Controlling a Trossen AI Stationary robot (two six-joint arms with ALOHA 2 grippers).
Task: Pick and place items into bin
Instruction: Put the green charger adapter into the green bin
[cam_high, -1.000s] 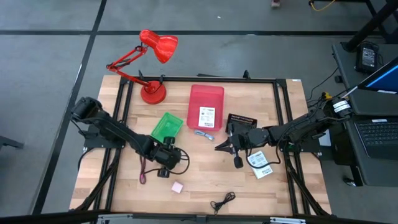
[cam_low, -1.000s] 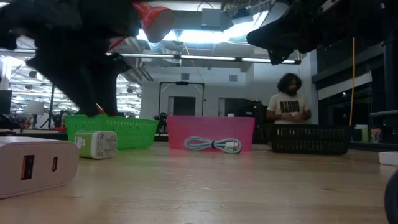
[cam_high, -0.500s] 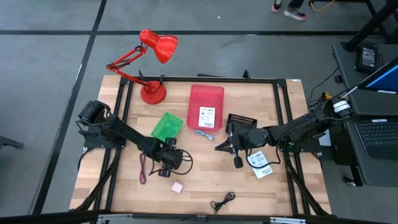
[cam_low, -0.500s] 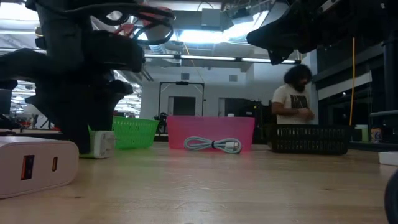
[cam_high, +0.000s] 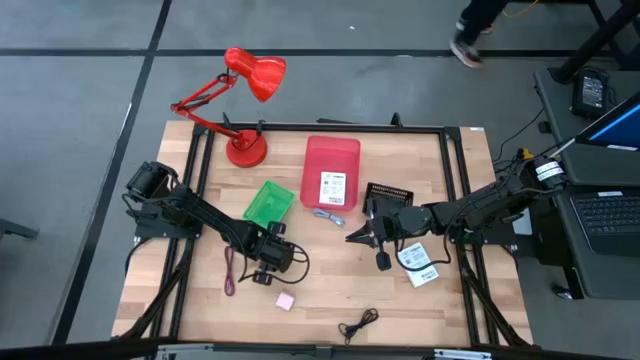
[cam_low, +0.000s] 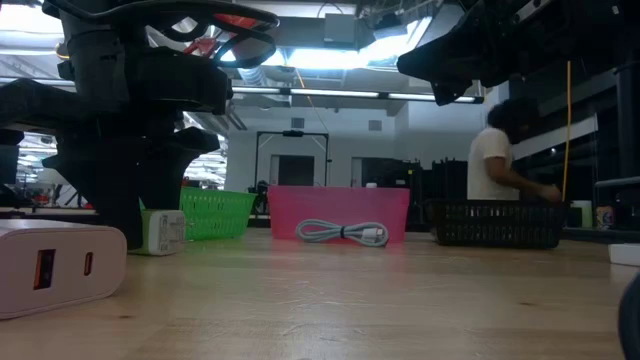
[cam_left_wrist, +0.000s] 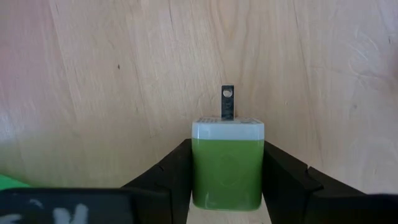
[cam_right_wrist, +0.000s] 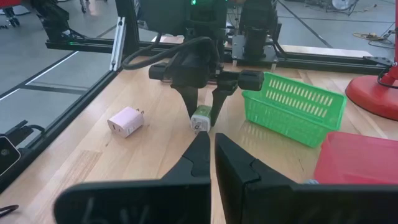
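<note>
1. The green-white piece (cam_left_wrist: 227, 163), a plug-style charger with one metal prong showing, lay on the table (cam_high: 320, 300) near its centre-left, just at 6 o'clock of the green basket (cam_high: 268, 203).
2. The left claw (cam_left_wrist: 227, 171) was clamped on this piece, one dark finger (cam_left_wrist: 171, 174) pressed against each side; the low view showed the piece (cam_low: 160, 231) resting on the wood.
3. The pink cube (cam_high: 285, 300) sat close by at 5 o'clock of the left claw (cam_high: 268, 270), apart from it.
4. The purple cord (cam_high: 229, 270) lay at 9 o'clock of that claw, near the table's left rail.
5. The black cord (cam_high: 358, 323) lay near the table's front edge, well apart from the rest.
6. The red bin (cam_high: 331, 171) stood at 12 o'clock of the table's centre, with a white printed packet (cam_high: 332, 188) inside it.
7. The bluish strip (cam_high: 328, 216) lay just at 6 o'clock of the red bin.
8. The right claw (cam_high: 362, 235) hovered at 3 o'clock of the table's centre, fingers nearly together and gripping nothing.
9. A second white printed packet (cam_high: 418, 264) lay at 4 o'clock of the right claw, with the black basket (cam_high: 388, 192) at its 1 o'clock.
</note>
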